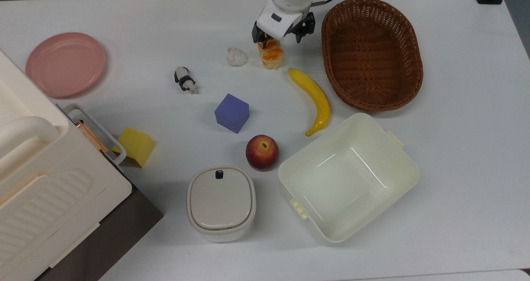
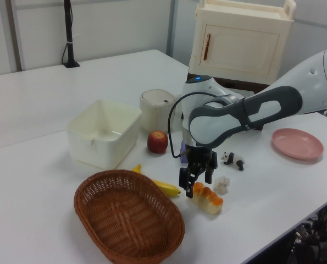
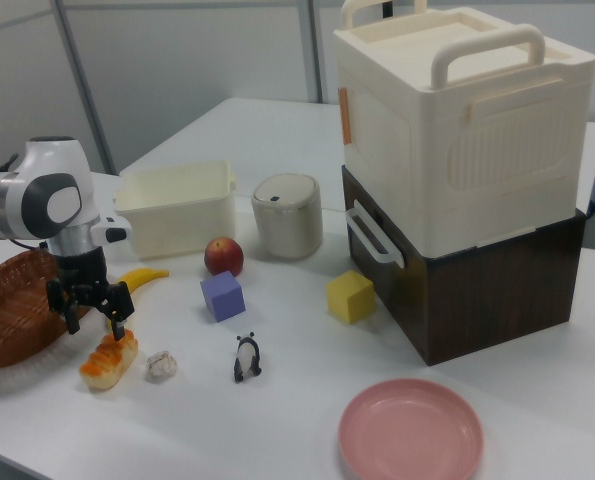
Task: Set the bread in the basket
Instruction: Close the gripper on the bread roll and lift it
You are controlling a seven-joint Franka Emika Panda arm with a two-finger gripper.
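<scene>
The pincer (image 1: 279,32) hangs low over one end of the bread (image 1: 271,53), its fingers spread wide, one on each side, likely so it can squeeze the loaf. It seems not to touch yet, though that is hard to see. The bread lies on the white counter (image 1: 455,148), near the basket (image 1: 372,53) and next to the banana (image 1: 314,99). Plain pale walls stand behind.
</scene>
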